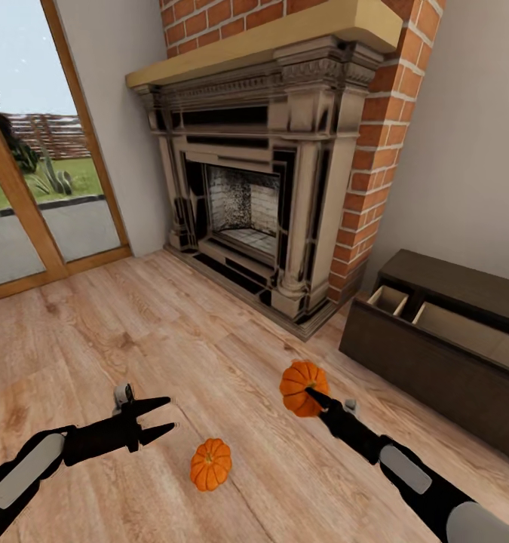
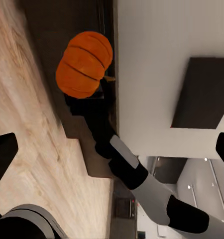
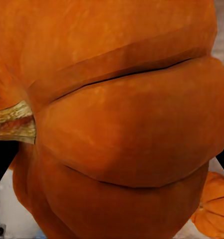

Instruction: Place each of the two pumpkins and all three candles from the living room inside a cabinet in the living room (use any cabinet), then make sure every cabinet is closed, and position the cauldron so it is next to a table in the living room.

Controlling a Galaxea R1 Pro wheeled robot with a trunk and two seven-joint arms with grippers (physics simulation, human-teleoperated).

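Two small bright-orange ribbed pumpkins show in the head view. The nearer pumpkin (image 1: 210, 464) lies on the light wooden plank floor (image 1: 133, 332), between the two arms. The black left gripper (image 1: 154, 419) hovers beside it, apart from it, with its fingers spread and nothing between them. The black right gripper (image 1: 314, 397) is clamped on the second pumpkin (image 1: 302, 386), which is lifted above the floor. Farther to the right stands the long low dark-brown wooden cabinet (image 1: 443, 377), with a top drawer (image 1: 394, 299) pulled out. Behind, against the red brick chimney (image 1: 375, 151), is the carved stone fireplace (image 1: 262, 173).
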